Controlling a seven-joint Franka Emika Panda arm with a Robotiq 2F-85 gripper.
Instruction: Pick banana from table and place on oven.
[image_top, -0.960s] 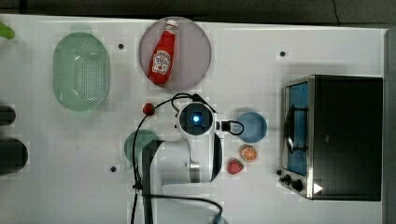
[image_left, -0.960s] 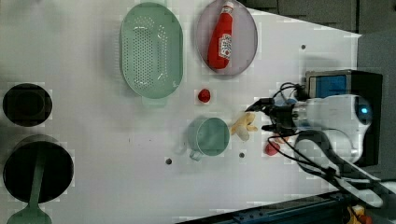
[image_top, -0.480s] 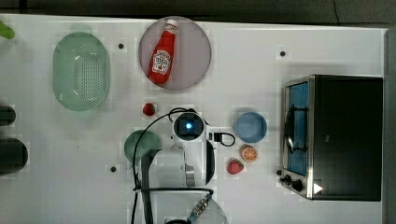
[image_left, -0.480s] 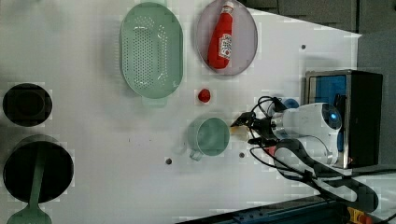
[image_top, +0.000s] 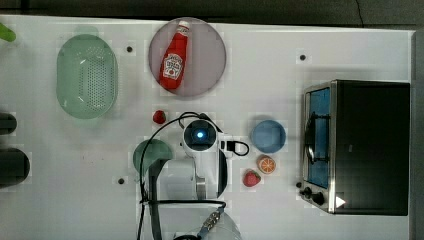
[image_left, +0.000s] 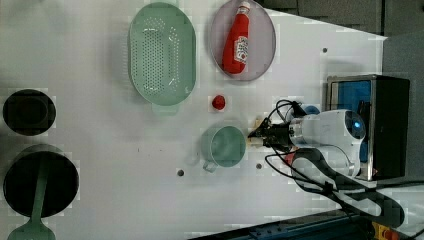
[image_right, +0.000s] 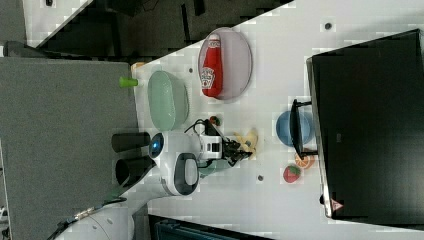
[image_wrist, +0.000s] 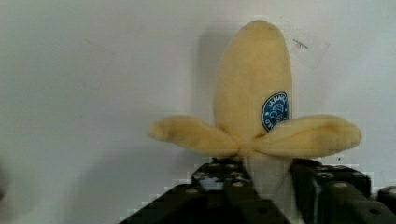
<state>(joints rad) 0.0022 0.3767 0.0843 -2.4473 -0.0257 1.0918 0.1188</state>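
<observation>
White table (image_top: 280, 55), flat, dotted with small dark holes. Oven (image_top: 372, 145) at the top view's right: boxy, black top, silver frame, blue glass door with dark handle, knobs at one corner. Pale green perforated colander (image_top: 86, 75) at the top view's upper left; round grey plate (image_top: 210, 60) beside it, carrying a red ketchup bottle (image_top: 174, 62) lying flat. White arm (image_top: 200, 165) over mid-table, cables looped round the wrist. Green mug (image_left: 225, 146) just beside the claw in the left view. Blue bowl (image_top: 268, 136), orange slice (image_top: 266, 164) and strawberry (image_top: 251, 178) lying between arm and oven, in the straight line to the oven door. Small red round thing (image_top: 159, 117) near the arm, towards the plate.

Banana (image_wrist: 254, 126) on the table, mid-table, between mug and bowl: soft plush look, pale yellow, peel flaps spread sideways, blue round sticker on one side. Long axis running straight out from the claw, tip pointing away, white stem end between the fingers. Claw (image_wrist: 268, 186) black, clenched on the banana's stem end, low over the table.
</observation>
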